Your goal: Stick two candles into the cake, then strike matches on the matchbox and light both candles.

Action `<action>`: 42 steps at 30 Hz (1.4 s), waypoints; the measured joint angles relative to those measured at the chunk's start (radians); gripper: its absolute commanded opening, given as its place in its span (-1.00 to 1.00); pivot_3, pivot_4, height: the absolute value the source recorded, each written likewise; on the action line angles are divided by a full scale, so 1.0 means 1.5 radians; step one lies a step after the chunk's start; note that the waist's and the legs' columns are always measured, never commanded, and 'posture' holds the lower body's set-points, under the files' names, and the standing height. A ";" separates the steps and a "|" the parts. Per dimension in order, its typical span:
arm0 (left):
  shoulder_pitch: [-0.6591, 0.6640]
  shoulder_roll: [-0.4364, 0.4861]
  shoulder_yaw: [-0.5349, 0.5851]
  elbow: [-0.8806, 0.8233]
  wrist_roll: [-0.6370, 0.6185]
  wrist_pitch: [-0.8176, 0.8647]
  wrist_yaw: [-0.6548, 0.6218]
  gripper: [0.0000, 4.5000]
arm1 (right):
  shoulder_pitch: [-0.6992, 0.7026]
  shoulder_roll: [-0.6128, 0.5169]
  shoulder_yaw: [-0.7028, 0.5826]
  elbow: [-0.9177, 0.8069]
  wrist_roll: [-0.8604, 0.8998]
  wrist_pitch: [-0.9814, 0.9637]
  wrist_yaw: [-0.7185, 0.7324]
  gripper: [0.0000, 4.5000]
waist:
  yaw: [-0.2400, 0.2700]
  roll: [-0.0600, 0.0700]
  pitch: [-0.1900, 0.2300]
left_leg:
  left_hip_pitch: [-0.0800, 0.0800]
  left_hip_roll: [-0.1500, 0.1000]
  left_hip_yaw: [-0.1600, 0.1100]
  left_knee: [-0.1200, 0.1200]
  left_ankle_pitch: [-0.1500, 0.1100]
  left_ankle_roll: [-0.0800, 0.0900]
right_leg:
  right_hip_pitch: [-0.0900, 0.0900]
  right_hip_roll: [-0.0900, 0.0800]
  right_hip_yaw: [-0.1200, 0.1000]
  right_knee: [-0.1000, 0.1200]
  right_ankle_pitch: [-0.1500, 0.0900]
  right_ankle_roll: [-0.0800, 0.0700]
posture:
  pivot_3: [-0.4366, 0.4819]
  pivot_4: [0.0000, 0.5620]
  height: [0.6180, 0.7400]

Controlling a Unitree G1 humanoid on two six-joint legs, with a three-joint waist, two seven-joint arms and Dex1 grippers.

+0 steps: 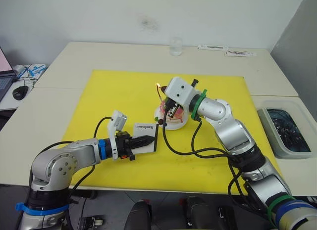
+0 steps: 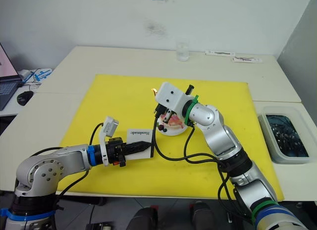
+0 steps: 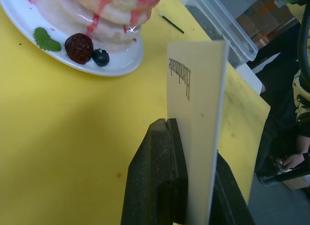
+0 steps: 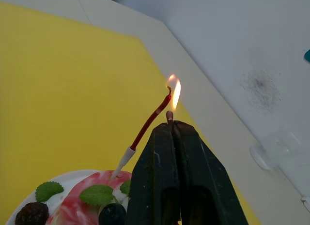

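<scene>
The small round pink-and-white layered cake (image 1: 173, 117) on its little white plate (image 3: 116, 65) sits near the middle of the yellow mat (image 1: 114, 96) on the pale tabletop (image 1: 74, 57). One thin, curved reddish-brown candle (image 4: 147, 123) with a pale base stands stuck in the cake's top, and a small flame (image 4: 175, 92) burns at its tip. The right gripper (image 4: 170, 126) hovers over the cake with its black fingers closed on a short dark match (image 4: 169, 116), whose head sits right beside that flame. The left gripper (image 3: 193, 138) holds the flat white rectangular matchbox (image 3: 196, 104) with "Handmade" lettering face up above the mat, fingers clamped on its lower part, just beside the plate. The candle looks very slender and likely brittle and light, best pinched low near its pale end; the match is a stiff sliver that should be held at its tail, away from the burning head. The matchbox is thin card, easily crushed, so a modest squeeze on its flat faces seems wise.
</scene>
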 measured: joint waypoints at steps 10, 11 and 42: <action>-0.002 0.000 0.000 0.000 0.000 0.000 0.000 -1.00 | 0.000 0.000 0.000 0.000 0.000 -0.004 0.006 -0.98 | 0.000 0.000 0.000 | 0.000 0.000 0.000 0.000 0.000 0.000 | 0.000 0.000 0.000 0.000 0.000 0.000 | -0.05 -0.47 1.00; -0.002 -0.001 0.000 0.000 0.000 0.000 0.000 -1.00 | 0.000 0.000 0.000 0.000 0.000 -0.004 0.007 -0.98 | 0.000 0.000 0.000 | 0.000 0.000 0.000 0.000 0.000 0.000 | 0.000 0.000 0.000 0.000 0.000 0.000 | -0.05 -0.47 1.00; -0.023 -0.012 -0.046 0.015 0.001 -0.002 -0.029 -1.00 | 0.308 -0.260 -0.324 -0.467 0.178 0.288 0.151 -0.98 | 0.011 0.000 0.000 | 0.000 0.000 0.000 0.000 0.000 0.000 | 0.001 0.000 0.000 -0.001 -0.002 -0.003 | -0.05 -0.47 1.00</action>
